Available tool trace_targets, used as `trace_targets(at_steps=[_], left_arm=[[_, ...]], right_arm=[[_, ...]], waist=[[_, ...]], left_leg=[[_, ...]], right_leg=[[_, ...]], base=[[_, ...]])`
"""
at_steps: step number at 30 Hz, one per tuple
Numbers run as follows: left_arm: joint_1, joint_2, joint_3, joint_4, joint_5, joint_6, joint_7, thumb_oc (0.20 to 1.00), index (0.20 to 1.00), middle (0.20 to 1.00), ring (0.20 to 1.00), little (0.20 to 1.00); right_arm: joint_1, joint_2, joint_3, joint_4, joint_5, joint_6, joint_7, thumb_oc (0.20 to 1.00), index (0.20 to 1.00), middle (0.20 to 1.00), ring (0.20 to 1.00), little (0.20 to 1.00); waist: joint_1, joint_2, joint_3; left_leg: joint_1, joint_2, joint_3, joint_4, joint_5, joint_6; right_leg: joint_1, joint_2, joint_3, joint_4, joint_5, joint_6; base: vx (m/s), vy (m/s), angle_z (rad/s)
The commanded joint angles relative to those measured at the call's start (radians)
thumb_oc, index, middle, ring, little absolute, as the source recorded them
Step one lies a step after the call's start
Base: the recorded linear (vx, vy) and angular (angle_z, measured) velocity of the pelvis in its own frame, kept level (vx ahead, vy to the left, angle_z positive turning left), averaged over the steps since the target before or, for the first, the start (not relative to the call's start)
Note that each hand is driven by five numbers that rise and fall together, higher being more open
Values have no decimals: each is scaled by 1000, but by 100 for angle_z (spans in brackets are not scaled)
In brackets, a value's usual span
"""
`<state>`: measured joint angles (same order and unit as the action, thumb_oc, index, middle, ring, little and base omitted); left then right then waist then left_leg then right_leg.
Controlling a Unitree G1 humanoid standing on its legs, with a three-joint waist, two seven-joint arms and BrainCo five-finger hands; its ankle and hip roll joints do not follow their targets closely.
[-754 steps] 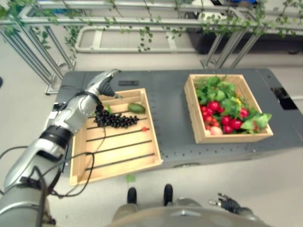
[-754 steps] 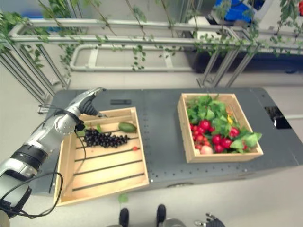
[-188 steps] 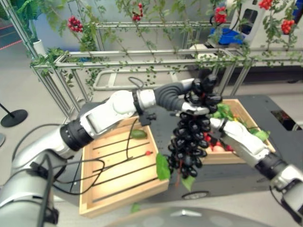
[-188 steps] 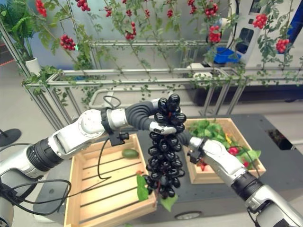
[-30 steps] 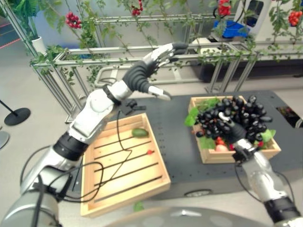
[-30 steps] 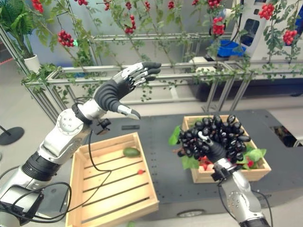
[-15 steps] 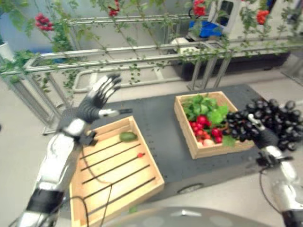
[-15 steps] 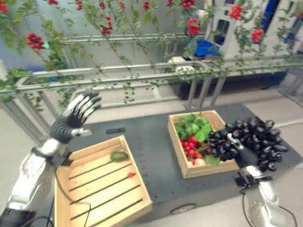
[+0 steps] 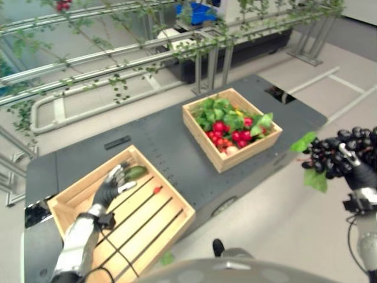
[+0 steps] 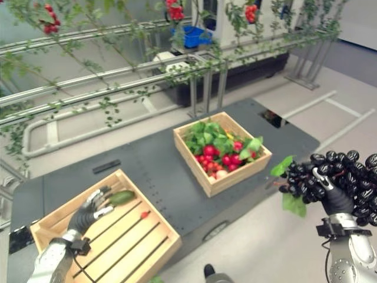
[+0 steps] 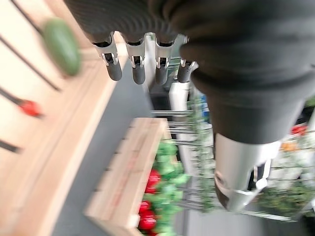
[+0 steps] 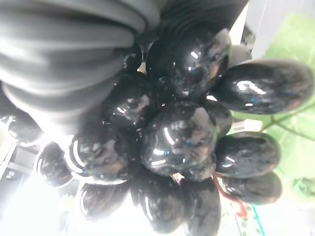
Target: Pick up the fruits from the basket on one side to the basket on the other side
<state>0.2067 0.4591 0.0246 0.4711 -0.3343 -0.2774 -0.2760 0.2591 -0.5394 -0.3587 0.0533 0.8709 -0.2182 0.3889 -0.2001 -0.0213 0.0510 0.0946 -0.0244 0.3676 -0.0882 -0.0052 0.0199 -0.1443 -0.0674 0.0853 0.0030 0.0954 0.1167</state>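
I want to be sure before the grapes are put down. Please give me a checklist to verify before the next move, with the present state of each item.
1. Grape bunch held by the right robot hand: ok, fingers curled round it.
2. Bunch over the right basket: not ok, it hangs off the table's right edge, past the basket.
3. Free room in that basket: cannot tell, red fruits and leaves cover its inside.
4. Left robot hand out of the way: ok, open over the left basket, beside the green fruit.
5. Left basket emptied: not ok, green fruit and small red fruit remain.
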Motion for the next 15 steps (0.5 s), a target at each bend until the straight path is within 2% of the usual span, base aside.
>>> trace_targets(at_steps=[1,2,3,5,6,8,9,10,15], left_arm=[[-28,24,13,51,80,-46,63,1000,1000,1000,1000,1000],[-34,20,3,94,106,-47,79,1000,1000,1000,1000,1000],[-32,24,-5,127,134,-48,90,1000,1000,1000,1000,1000],[-30,26,-23,175,192,-55,112,1000,1000,1000,1000,1000],[-32,16,-47,237,230,-49,114,1000,1000,1000,1000,1000],[-37,13,-50,245,233,-53,117,1000,1000,1000,1000,1000],[-51,-4,-73,347,285,-49,131,1000,1000,1000,1000,1000],[-55,-6,-75,355,288,-53,134,1000,1000,1000,1000,1000],[-96,-40,-73,493,324,-45,176,1000,1000,1000,1000,1000]], right_arm=[[-146,-40,-22,-19,19,-80,-6,200,200,200,200,200],[-164,-40,-3,-19,18,-88,-17,200,200,200,200,200],[-184,-40,17,-23,19,-97,-27,200,200,200,200,200],[-218,-60,49,-33,17,-102,-39,200,200,200,200,200],[-220,-61,61,-29,17,-110,-47,200,200,200,200,200],[-219,-62,61,-29,16,-111,-48,200,200,200,200,200],[-207,-57,61,-26,21,-118,-54,200,200,200,200,200],[-206,-57,61,-26,21,-119,-54,200,200,200,200,200],[-200,-84,71,-68,31,-133,-58,200,200,200,200,200]], waist=[[62,3,25],[73,5,32],[95,8,32],[115,-3,28],[112,-16,23],[115,-14,23],[93,-19,11],[95,-17,11],[66,-34,4]], left_leg=[[-65,4,-31,110,-109,14],[-69,15,-10,109,-99,6],[-59,28,13,109,-111,-1],[-52,40,69,110,-114,-4],[-45,36,88,108,-116,-4],[-44,37,90,109,-116,-5],[-39,41,96,117,-129,-7],[-40,43,98,120,-131,-8],[-30,88,162,211,-176,-23]], right_leg=[[-42,-109,-330,163,-72,20],[-39,-137,-426,190,-87,8],[-24,-158,-521,225,-118,8],[8,-176,-629,242,-131,5],[23,-152,-620,177,-130,4],[26,-148,-619,170,-126,3],[29,-110,-563,142,-126,-2],[29,-108,-561,139,-125,-3],[50,-61,-514,95,-128,-19]], base=[[-191,-4,-119],[-91,9,-110],[-32,-9,-104],[-14,-80,-91],[-10,-111,-134],[38,-99,-97],[70,-110,-35],[114,-160,-15],[95,-115,-31]])
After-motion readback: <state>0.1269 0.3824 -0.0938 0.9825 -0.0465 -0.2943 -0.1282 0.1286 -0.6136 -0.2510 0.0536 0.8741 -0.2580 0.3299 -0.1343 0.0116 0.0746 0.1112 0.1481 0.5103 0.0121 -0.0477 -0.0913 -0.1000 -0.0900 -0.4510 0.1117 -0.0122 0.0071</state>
